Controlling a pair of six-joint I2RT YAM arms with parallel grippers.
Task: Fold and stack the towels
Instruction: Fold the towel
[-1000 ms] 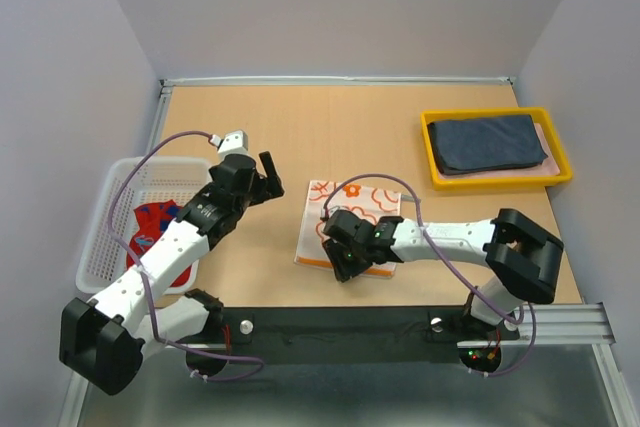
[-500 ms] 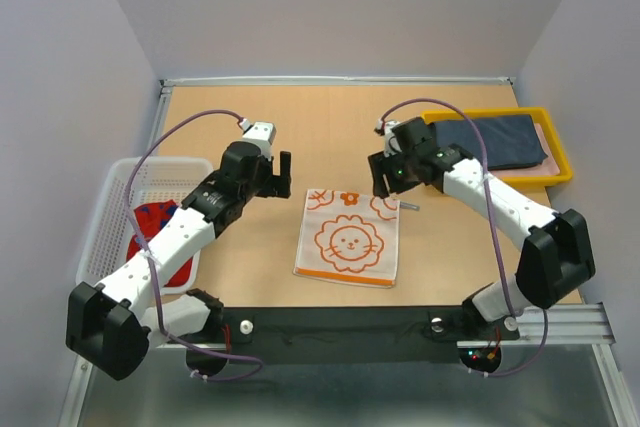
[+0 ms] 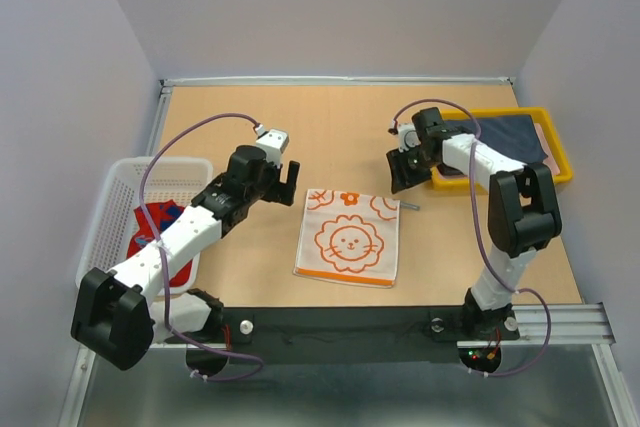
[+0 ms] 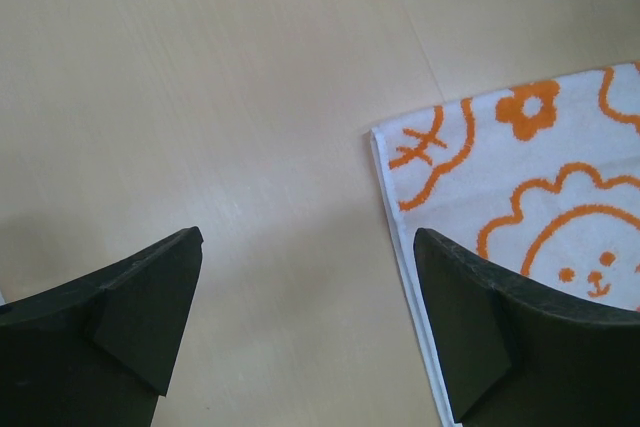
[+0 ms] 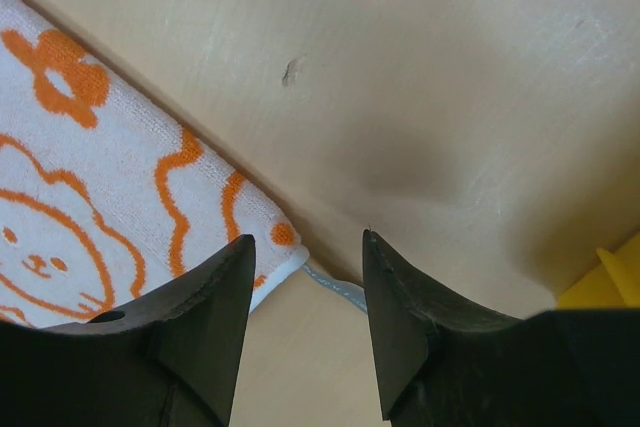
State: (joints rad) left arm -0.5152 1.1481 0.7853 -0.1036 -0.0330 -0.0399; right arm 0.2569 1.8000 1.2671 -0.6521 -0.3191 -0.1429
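We see the orange-and-white lion towel [image 3: 348, 237] lying flat as a neat rectangle on the table [image 3: 330, 127], near the front edge and between the two arms. A small grey loop [image 5: 335, 287] sticks out at its far right corner. The left gripper [image 3: 285, 179] hangs just off the towel's far left corner. In the left wrist view its fingers [image 4: 130, 307] stand wide apart with only bare table between them, and the towel's corner lies beside the right finger. The right gripper [image 3: 402, 175] is above the far right corner. Its fingers [image 5: 200, 327] are parted by a narrower gap and hold nothing. Further out, a dark navy towel [image 3: 515, 137] lies in the yellow tray [image 3: 555, 175] at the right, partly behind the right arm. A red towel with blue patches [image 3: 160, 222] sits in the white mesh basket [image 3: 115, 197] at the left.
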